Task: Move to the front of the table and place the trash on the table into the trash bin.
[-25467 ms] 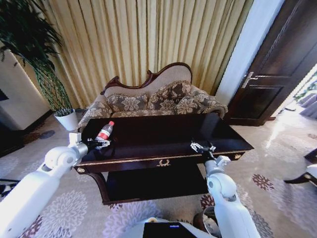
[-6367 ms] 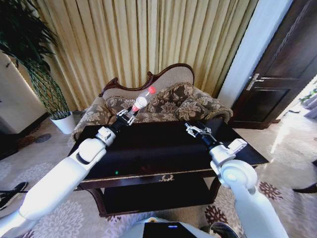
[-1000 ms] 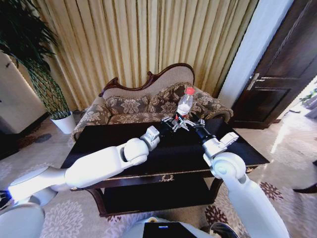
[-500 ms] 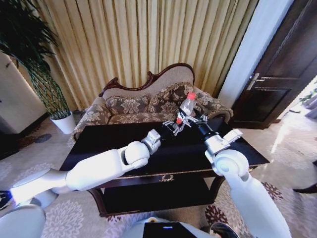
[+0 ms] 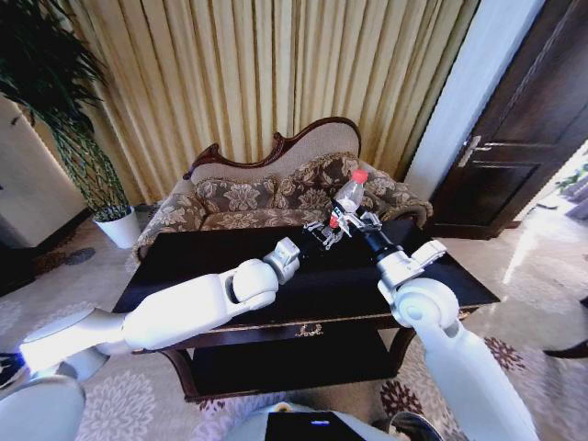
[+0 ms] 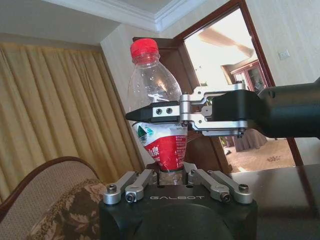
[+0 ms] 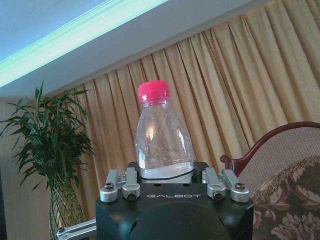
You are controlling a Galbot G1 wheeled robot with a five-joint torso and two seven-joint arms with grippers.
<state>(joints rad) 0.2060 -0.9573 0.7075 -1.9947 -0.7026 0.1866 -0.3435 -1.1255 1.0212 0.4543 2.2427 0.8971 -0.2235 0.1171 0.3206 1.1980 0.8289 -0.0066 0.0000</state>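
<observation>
Both arms are up over the far side of the table (image 5: 432, 276), meeting at the bottle (image 5: 347, 195). The right gripper (image 5: 354, 219) has its fingers clamped on the bottle's middle, right at the top of the red label; from the left wrist camera one dark finger (image 6: 152, 114) presses flat across the clear plastic. The bottle (image 6: 157, 115) stands nearly upright, red cap on top, tilted slightly toward the sofa (image 5: 276, 188) behind. Just below that grip sits the left gripper (image 5: 323, 233), its fingers closed either side of the bottle's base and pinching it. From the right wrist camera, the bottle (image 7: 164, 135) rises straight out of that claw, cap high against the curtains (image 7: 225, 90). The bottle hangs above the dark tabletop, clear of it.
</observation>
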